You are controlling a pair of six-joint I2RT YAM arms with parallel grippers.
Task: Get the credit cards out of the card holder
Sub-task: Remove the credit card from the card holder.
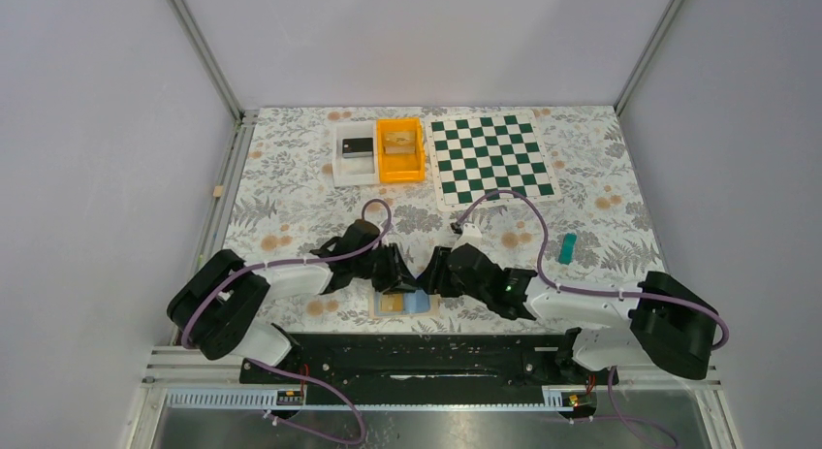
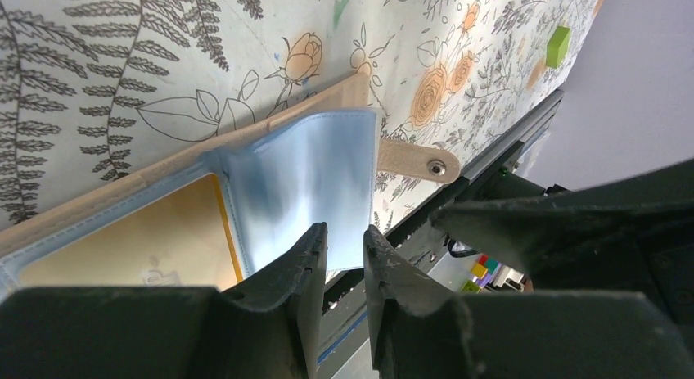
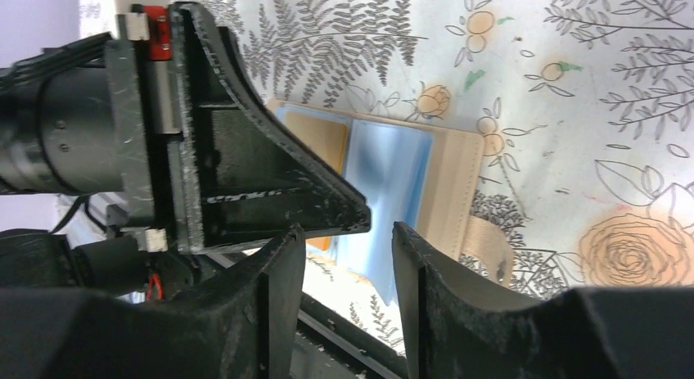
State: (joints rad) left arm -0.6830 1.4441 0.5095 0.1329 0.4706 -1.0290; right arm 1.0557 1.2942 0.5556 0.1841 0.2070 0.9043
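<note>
The card holder [image 1: 405, 304] lies open on the counter [image 1: 291, 197] at its near edge, just between my two arms, and both my jaws are low over it. My left jaws stand narrow, with only a small gap. The light-blue leaf [image 2: 303, 182] of the holder rises to this gap, its lower edge reaching between the two fingers [image 2: 307, 260]. I cannot tell if they really pinch it or only touch it (the leaf is thin and turns its face to the camera). Beside this leaf, in the other pocket, a tan card [image 2: 155, 236] sits inside the holder. A beige strap with a metal snap [image 2: 436, 167] sticks out from the holder's side. My right jaws are released, the fingers [image 3: 425, 305] standing well apart and holding nothing, with the blue leaf seen beyond their gap. At the far side of the counter an orange bin [image 1: 400, 150] stands just beside a white tray [image 1: 354, 160], and a green chessboard [image 1: 490, 158] lies next to them.
</note>
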